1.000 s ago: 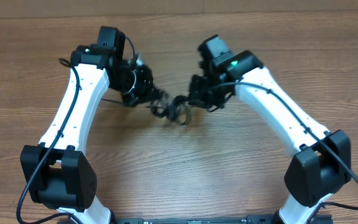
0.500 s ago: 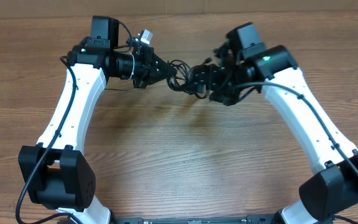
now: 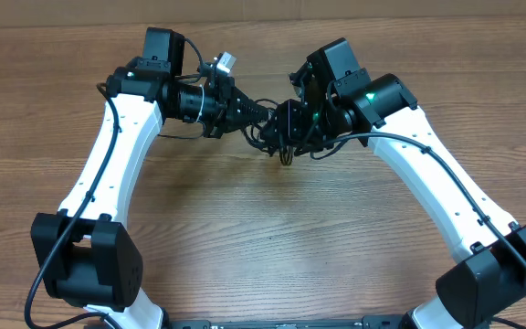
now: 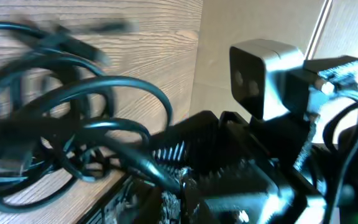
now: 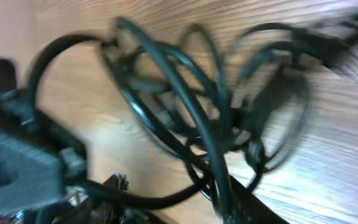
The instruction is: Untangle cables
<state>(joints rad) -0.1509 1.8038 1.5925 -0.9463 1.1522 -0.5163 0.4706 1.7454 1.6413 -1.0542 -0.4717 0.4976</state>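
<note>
You get a bright, even, sharp overhead view, with only soft shadows on the desk [image 3: 263, 238]. Both wrist views are smeared: the cables [image 5: 210, 134] blur at close range, and a pale glare streak crosses the left one's upper right.

A second ago the cables [image 3: 277, 128] were a loose knot nearer the middle of the table [image 3: 245, 238]. Now the bundle is further toward 12 o'clock, packed tightly between both grippers, and one short end [image 3: 286, 160] hangs from it toward 6 o'clock. The left gripper [image 3: 249, 114] has turned: it pointed toward 5 o'clock, now it points toward 3 o'clock. The right gripper [image 3: 290, 123] had swung out toward 2 o'clock half a second ago and has since come back toward 9 o'clock, so the gap to the left one is smaller.
</note>
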